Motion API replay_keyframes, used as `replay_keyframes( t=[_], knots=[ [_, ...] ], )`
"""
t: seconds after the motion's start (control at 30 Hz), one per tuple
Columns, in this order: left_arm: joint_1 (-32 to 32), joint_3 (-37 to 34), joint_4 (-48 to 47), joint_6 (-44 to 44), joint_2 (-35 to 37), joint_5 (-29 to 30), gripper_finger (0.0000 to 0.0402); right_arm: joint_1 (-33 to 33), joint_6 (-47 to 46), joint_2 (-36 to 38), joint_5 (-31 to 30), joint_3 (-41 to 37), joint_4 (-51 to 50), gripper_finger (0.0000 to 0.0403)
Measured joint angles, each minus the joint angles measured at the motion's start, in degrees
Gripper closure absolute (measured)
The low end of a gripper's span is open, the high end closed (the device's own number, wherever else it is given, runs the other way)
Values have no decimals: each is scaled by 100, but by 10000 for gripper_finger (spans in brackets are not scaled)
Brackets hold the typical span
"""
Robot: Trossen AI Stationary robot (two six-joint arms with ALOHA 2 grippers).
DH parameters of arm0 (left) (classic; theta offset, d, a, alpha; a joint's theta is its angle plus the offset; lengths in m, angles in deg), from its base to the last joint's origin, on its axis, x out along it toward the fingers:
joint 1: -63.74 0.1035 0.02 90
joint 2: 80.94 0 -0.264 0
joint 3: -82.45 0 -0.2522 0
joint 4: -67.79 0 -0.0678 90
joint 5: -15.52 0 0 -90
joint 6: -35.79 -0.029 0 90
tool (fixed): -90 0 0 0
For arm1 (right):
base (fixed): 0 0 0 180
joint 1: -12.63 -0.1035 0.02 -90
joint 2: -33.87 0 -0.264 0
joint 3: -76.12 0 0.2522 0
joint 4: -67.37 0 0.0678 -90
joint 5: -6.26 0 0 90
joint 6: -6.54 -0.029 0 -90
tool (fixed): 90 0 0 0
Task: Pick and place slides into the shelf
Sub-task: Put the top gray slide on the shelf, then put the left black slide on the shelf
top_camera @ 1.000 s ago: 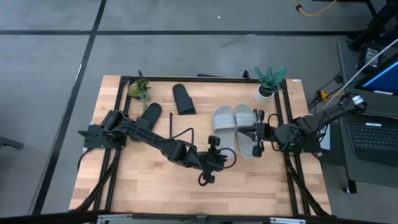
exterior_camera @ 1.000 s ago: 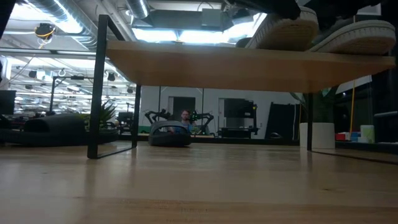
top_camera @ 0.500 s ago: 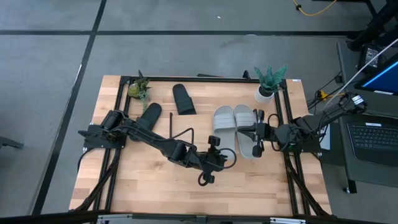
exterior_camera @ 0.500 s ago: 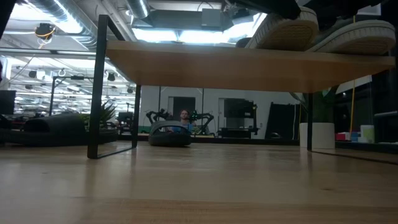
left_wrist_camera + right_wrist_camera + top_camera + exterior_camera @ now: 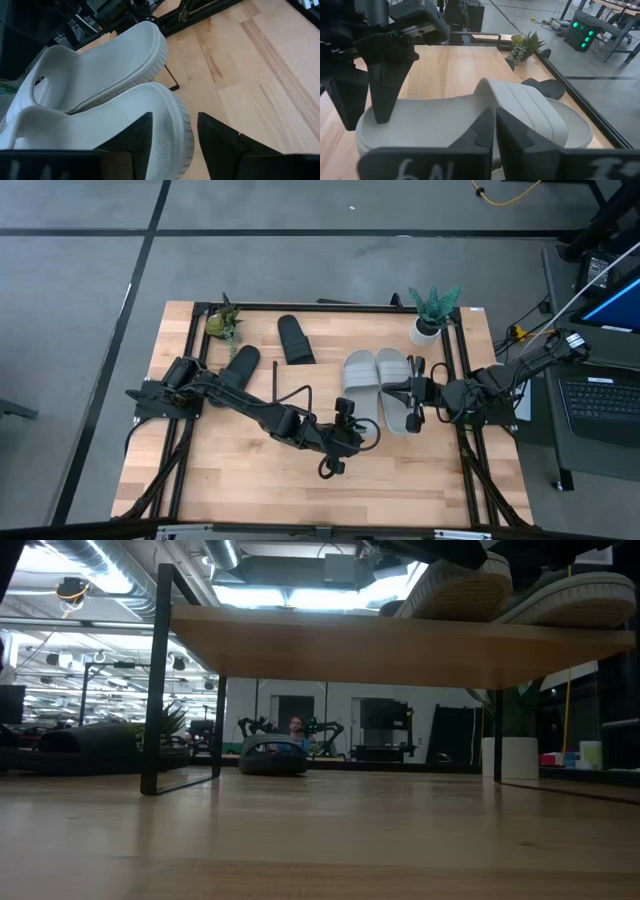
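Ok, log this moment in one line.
left gripper: open beside grey slides | right gripper: shut, over grey slides | black slides: off shelf

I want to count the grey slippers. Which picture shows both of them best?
The high view: both grey slides lie side by side on the shelf, seen nearly whole from above. The left wrist view shows their heels, footbeds and part of the straps. The right wrist view shows mostly one. The low view shows just their soles from underneath.

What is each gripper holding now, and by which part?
Nothing clearly. The left gripper, open, straddles the sole rim of a light grey slide sandal; the right gripper is shut.
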Motion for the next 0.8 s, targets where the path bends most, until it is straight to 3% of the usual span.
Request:
replay_keyframes(
  t=[0.27, 0.67, 0.8],
  knots=[
    [-7, 0, 61, -33, 0, 195, 236, 1, -35, -2, 0, 0, 0, 398],
    [-111, 4, 88, -397, 239, 271, 238, 1, -37, -2, 0, 0, 0, 374],
    [-210, 0, -186, -629, 460, 609, 239, 0, -39, -2, 0, 0, -1, 374]
  ],
)
